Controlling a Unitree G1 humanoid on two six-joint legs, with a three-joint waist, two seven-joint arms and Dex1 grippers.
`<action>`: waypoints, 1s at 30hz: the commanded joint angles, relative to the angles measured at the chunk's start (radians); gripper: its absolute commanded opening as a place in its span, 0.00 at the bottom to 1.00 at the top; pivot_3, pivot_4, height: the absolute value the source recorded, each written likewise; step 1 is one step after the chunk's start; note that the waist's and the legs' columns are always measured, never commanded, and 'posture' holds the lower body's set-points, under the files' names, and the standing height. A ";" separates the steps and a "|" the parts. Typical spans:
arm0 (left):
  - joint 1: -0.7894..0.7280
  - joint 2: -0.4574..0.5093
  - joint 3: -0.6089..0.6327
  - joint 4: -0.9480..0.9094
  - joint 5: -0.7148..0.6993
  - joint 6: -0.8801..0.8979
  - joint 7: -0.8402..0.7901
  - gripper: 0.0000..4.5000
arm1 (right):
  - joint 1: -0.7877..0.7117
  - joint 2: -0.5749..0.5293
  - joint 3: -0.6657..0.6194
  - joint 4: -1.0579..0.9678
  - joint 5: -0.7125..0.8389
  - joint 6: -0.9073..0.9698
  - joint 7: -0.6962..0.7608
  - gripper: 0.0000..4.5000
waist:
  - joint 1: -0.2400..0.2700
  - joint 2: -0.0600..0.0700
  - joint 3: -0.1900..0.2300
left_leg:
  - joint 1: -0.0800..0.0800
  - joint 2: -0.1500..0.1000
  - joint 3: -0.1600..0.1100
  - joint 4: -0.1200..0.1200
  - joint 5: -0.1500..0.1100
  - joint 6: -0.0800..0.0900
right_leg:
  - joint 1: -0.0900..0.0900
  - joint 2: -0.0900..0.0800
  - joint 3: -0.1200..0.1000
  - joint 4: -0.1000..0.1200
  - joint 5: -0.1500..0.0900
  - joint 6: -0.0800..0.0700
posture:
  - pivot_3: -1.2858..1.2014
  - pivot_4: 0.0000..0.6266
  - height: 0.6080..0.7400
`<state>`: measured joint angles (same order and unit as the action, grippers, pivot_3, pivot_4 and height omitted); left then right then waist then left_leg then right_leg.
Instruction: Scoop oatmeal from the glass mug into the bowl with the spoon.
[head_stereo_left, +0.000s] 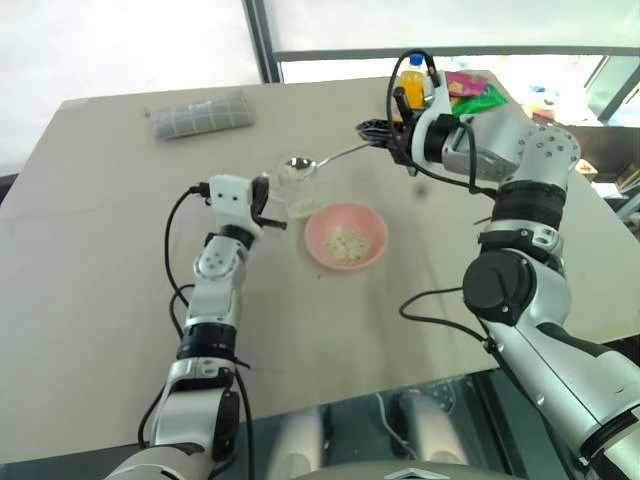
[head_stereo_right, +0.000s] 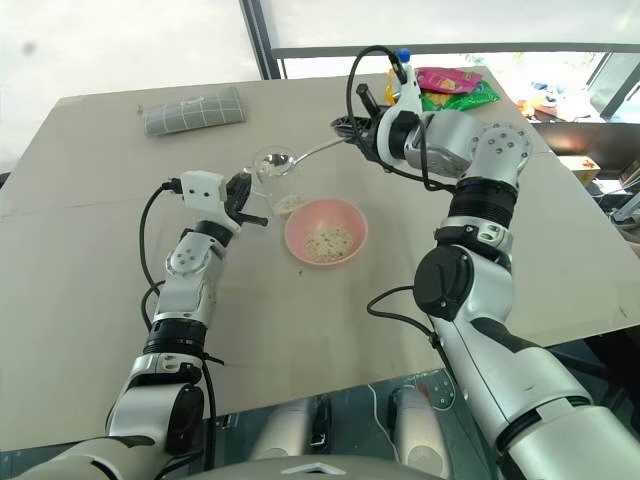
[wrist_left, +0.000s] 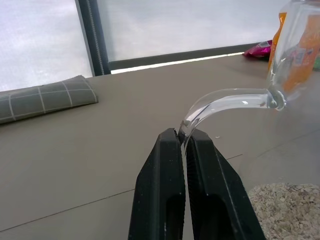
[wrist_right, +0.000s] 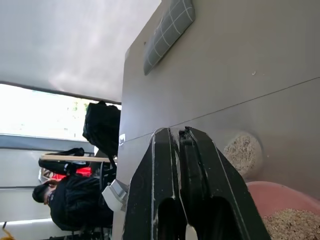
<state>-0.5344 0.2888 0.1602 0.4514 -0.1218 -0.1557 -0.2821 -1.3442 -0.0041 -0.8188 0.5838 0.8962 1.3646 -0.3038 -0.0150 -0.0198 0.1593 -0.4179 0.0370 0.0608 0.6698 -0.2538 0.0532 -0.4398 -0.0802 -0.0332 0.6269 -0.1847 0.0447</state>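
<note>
We find no legible writing on any item; the orange bottle (head_stereo_left: 411, 80) at the far desk (head_stereo_left: 100, 280) edge is too small to read. The left gripper (wrist_left: 184, 134) has its jaws pressed together, pinching the curved handle of the glass mug (head_stereo_left: 296, 188). The mug stands upright on the desk, just beside the pink bowl (head_stereo_left: 346, 236), with oatmeal (head_stereo_left: 302, 209) in its bottom. The bowl also contains oatmeal. The right gripper (head_stereo_left: 385, 130) has its jaws pinched on the spoon (head_stereo_left: 325, 158) handle. The spoon's long axis runs nearly level from that gripper toward the robot's left, its oval end above the mug's rim. A folded grey cloth (head_stereo_left: 201, 115) lies well apart.
</note>
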 joint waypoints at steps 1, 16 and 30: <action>0.012 -0.006 -0.010 0.010 0.007 -0.007 -0.001 0.00 | -0.044 0.001 -0.028 -0.001 0.059 -0.023 -0.028 0.02 | 0.000 0.000 0.000 | 0.000 0.000 0.000 0.000 0.000 0.000 | 0.000 0.000 0.000 0.000 0.000 0.000 | 0.52 0.24 1.00; 0.014 -0.003 0.002 0.022 0.005 -0.012 0.005 0.00 | -0.045 0.015 -0.100 0.051 0.236 -0.094 -0.233 0.02 | -0.001 0.000 0.000 | 0.000 0.000 0.000 0.000 0.000 0.000 | 0.000 0.000 0.000 0.000 0.000 0.000 | 0.52 0.24 1.00; -0.002 0.030 0.045 0.035 -0.008 0.008 0.024 0.00 | 0.061 0.058 -0.062 -0.162 0.637 -0.104 -0.562 0.02 | -0.009 0.000 0.000 | 0.000 0.001 0.000 -0.001 0.000 0.000 | 0.000 0.000 0.000 0.000 0.000 0.000 | 0.52 0.24 1.00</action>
<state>-0.5358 0.2998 0.1894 0.4769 -0.1336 -0.1559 -0.2727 -1.2738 0.0484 -0.9017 0.4919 1.4312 1.2780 -0.8139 -0.0240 -0.0197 0.1593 -0.4179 0.0378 0.0605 0.6691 -0.2539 0.0534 -0.4400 -0.0799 -0.0331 0.6270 -0.1847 0.0447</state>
